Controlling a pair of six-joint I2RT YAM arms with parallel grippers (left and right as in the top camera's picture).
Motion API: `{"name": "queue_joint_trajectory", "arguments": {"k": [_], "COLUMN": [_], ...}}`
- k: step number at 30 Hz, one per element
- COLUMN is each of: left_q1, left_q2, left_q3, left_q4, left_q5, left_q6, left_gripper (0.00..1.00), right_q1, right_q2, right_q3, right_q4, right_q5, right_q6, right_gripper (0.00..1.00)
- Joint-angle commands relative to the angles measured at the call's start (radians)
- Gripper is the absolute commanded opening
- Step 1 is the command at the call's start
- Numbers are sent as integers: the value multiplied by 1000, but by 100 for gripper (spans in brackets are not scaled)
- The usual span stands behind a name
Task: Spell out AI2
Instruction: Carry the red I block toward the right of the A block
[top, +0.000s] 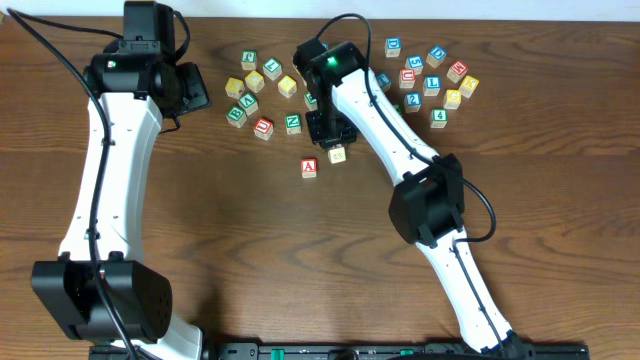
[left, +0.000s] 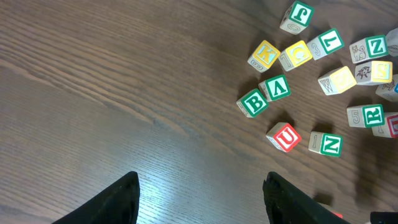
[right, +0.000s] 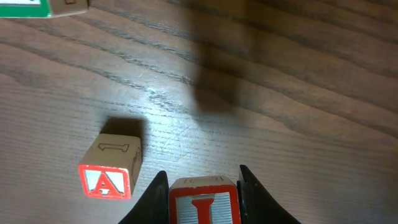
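Left gripper (left: 200, 183) hangs with its jaws wide apart and nothing between them, over bare table (left: 93, 74) left of the scattered cubes (left: 277, 87). Further right, the A cube (right: 106, 182) lies on the wood, near the right gripper (right: 203, 179), which is clamped narrowly on the I cube (right: 204, 208). The 2 cube (top: 413, 101) sits in the cluster right of that arm.

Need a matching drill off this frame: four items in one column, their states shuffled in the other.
Column one:
1. A cube
2. I cube
3. U cube
4. left gripper

Column two:
a. open, nothing between its fingers
b. lying loose beside the right gripper
c. clamped between the right gripper's fingers
d. next to the green N cube

Pairs: 1-b, 2-c, 3-d, 4-a
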Motion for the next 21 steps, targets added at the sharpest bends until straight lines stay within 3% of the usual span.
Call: {"name": "queue_joint_trajectory", "arguments": {"k": [1,14,21], "left_q1": [-4,-4,-4], "left_q2": [-24,-24,-24], "left_q3": [-9,-9,-9], "left_q4": [1,3,4], "left_q5": [-13,-13,-13], "left_q6": [-2,-2,-2], "left_gripper": [63,63,63], "right_q1": [16,54,54], "right_q2": [26,27,27], "right_q3": [-1,-1,-7], "right_q4": [3,131,149], "right_q5": [19,197,200], "right_q6": [30,126,126], "right_gripper": [18,16,19]}}
